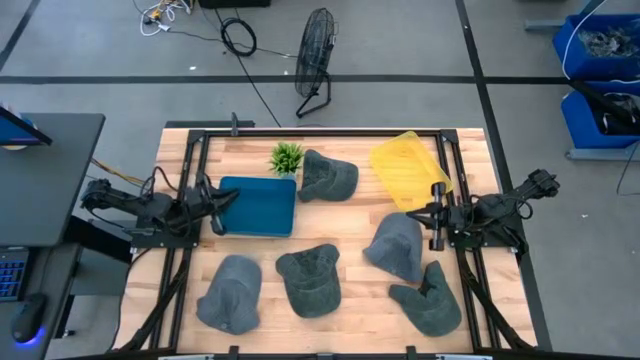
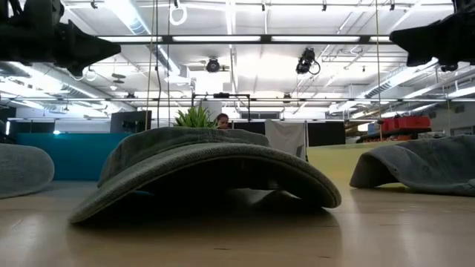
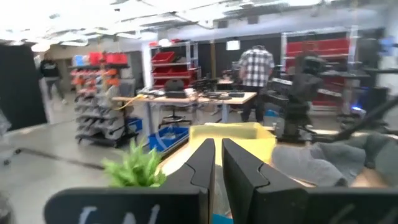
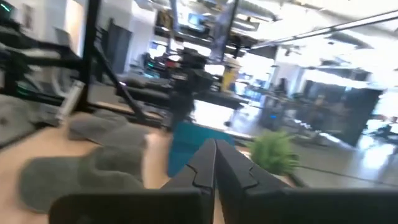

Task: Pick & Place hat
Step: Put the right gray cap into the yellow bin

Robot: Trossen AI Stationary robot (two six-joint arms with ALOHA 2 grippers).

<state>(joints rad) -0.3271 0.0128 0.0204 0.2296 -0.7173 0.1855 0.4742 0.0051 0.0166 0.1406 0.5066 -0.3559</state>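
Wooden table point(image 1: 350, 215): teal bin point(image 1: 257, 206), yellow bin point(image 1: 408, 170).

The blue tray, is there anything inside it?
The blue tray looks empty from above; no hat lies inside. The left gripper reaches over its left edge, hiding a little of it. The small green plant stands just behind it.

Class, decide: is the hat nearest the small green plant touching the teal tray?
Apart. In the high view, a strip of bare wooden table shows between the hat and the teal tray's right edge. The plant sits beside both.
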